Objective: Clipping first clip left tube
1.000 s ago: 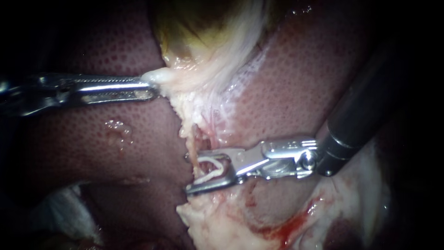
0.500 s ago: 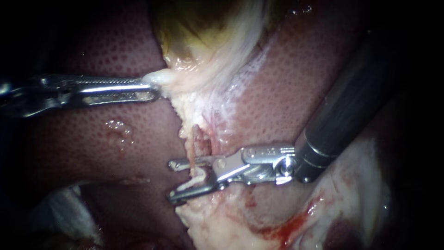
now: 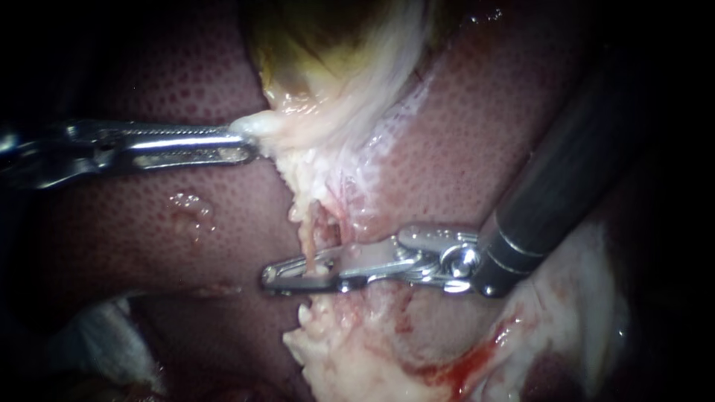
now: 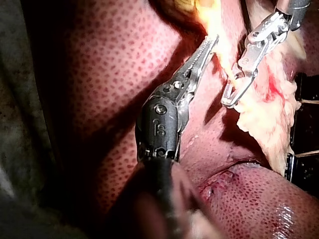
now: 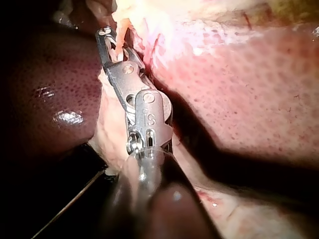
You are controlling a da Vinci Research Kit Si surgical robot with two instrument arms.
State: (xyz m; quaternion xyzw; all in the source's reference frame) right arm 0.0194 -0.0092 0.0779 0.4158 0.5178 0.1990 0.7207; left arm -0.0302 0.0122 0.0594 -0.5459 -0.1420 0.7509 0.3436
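1. Left instrument (image 3: 246,141): jaws pinched narrow on pale tissue at the gallbladder (image 3: 320,45) edge, holding it out over the liver (image 3: 149,223).
2. Tube (image 3: 307,237): runs down from that tissue into the right jaws, uncut.
3. Right instrument (image 3: 298,274): jaws almost together, clamped across the tube from both sides. Judged: clip closing; release and check remain.

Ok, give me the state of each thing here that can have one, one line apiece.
Left instrument: shut on pale tissue at the gallbladder's edge.
Right instrument: shut on the tube.
Tube: upright, clamped from both sides, not cut.
Clip: squeezed around the tube inside the right instrument, only a white sliver showing.
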